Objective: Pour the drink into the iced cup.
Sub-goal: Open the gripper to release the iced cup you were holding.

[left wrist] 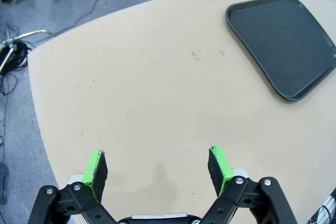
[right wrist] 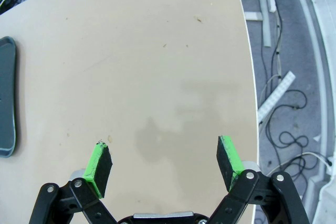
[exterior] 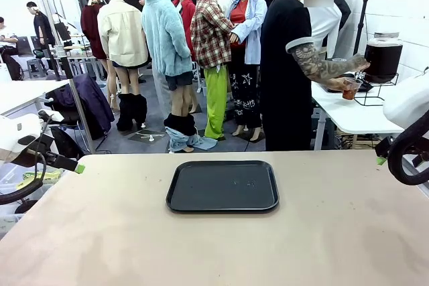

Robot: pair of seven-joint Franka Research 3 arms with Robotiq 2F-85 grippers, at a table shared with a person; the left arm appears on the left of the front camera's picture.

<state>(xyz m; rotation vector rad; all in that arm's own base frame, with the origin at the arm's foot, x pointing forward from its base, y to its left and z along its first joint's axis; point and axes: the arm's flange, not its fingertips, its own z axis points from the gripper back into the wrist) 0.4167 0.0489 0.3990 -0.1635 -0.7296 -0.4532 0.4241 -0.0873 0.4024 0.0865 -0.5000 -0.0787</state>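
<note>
The drink (exterior: 350, 92) shows as amber-red liquid in a small clear cup that a person's hand holds at a white side table (exterior: 348, 115), far back right. Right beside that cup stands a dark dispenser (exterior: 383, 57) on a wire stand. The iced cup is out of view. My left gripper (left wrist: 157, 166) hangs open over bare tabletop, nothing between its green pads (left wrist: 96, 166). Over the table's right part my right gripper (right wrist: 165, 163) is open too, and holds nothing. In the front view both arms sit low at the table's sides.
A black tray (exterior: 222, 185) lies bare in the middle of the beige table (exterior: 201, 252); it also shows as the tray (left wrist: 283, 40) at the left wrist view's upper right. The table's right edge (right wrist: 251, 77) drops to a floor with cables.
</note>
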